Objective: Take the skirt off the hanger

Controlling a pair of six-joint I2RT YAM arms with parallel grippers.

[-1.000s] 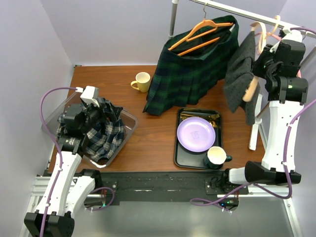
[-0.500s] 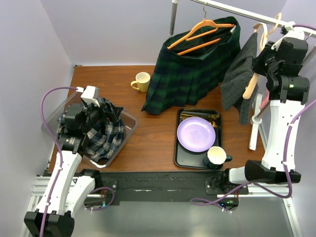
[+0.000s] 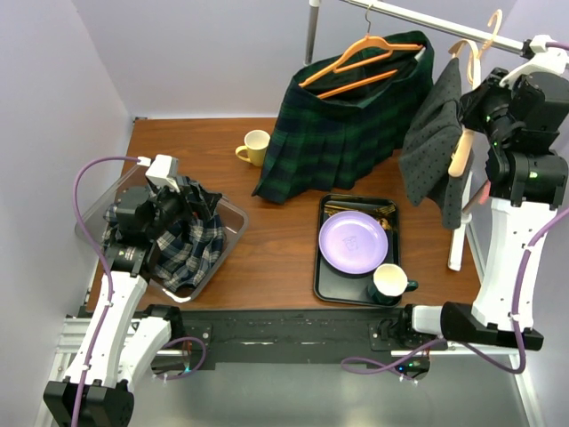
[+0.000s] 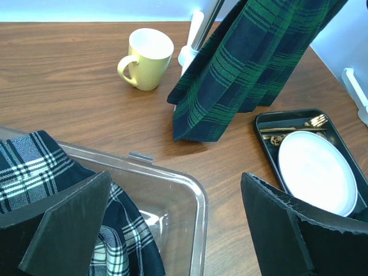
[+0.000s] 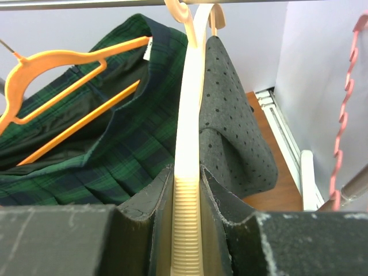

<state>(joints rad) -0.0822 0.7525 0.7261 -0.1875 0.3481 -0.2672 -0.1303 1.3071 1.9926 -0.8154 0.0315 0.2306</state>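
Note:
A grey dotted skirt (image 3: pixel 431 147) hangs on a cream hanger (image 3: pixel 463 147) at the right end of the metal rail (image 3: pixel 418 16). My right gripper (image 3: pixel 477 114) is shut on the hanger's ribbed arm (image 5: pixel 188 115); in the right wrist view the gripper (image 5: pixel 187 230) clamps it from both sides, and the grey skirt (image 5: pixel 230 126) drapes over the arm just beyond. My left gripper (image 3: pixel 173 209) is open and empty above the clear bin (image 3: pixel 229 218); the left wrist view shows the gripper (image 4: pixel 175 175) over the bin rim (image 4: pixel 198 192).
A green plaid skirt (image 3: pixel 342 133) hangs on an orange hanger (image 3: pixel 356 58) to the left. Plaid cloth (image 3: pixel 191 240) lies in the bin. A yellow mug (image 3: pixel 256 147), a black tray (image 3: pixel 331 283) with a purple plate (image 3: pixel 353 242), a dark mug (image 3: pixel 388 283), and the white rack post (image 3: pixel 457 236) are nearby.
My right arm has risen and shifted slightly right with the cream hanger in its grip; the grey skirt swung with it. The left arm has not moved.

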